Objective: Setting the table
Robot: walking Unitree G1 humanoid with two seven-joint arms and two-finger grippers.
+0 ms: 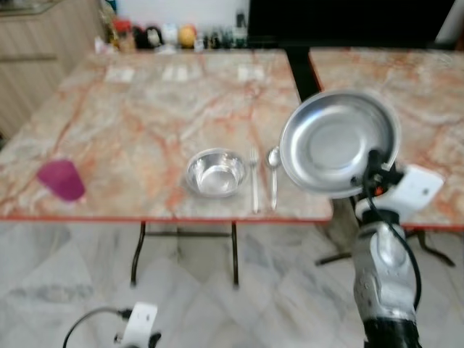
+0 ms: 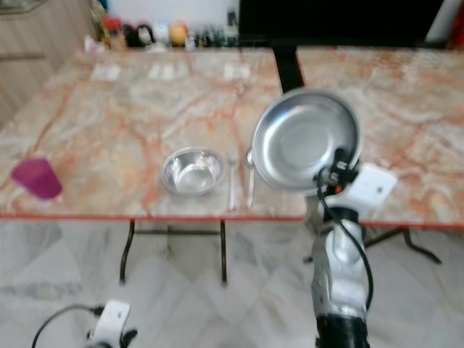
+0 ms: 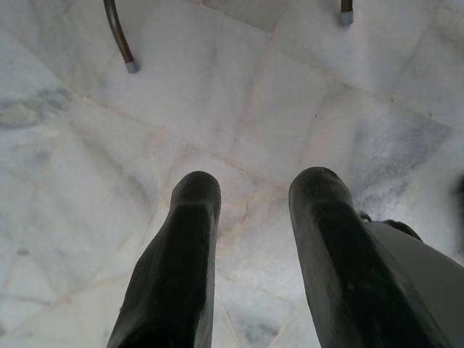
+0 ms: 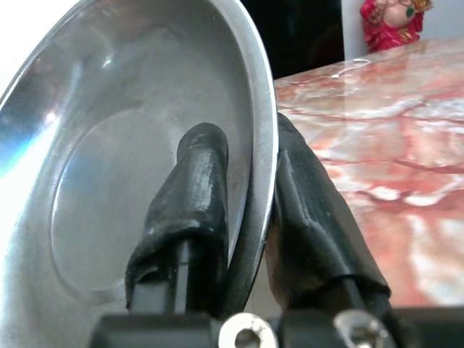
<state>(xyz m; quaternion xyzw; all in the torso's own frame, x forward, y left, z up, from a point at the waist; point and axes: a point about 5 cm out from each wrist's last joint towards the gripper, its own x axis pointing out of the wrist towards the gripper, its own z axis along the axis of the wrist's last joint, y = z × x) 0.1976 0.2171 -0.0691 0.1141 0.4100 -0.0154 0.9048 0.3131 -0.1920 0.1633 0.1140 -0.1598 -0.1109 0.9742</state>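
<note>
Steel plate point(image 1: 337, 141) stood tilted on edge above the desk point(image 1: 145, 109), its rim clamped between the right gripper's point(image 4: 250, 217) two black fingers. Its open spot lay just right of the spoon point(image 1: 273, 174), fork point(image 1: 254, 177) and bowl point(image 1: 215, 172), straight below. The left gripper point(image 3: 250, 217) hung spread apart over the floor.

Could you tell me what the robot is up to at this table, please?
It is setting the table. The right end effector grips the rim of a steel plate, holding it tilted in the air over the table's near right corner. On the marble top sit a steel bowl, a fork, a spoon and a purple cup. The left end effector hangs open above the floor.
</note>
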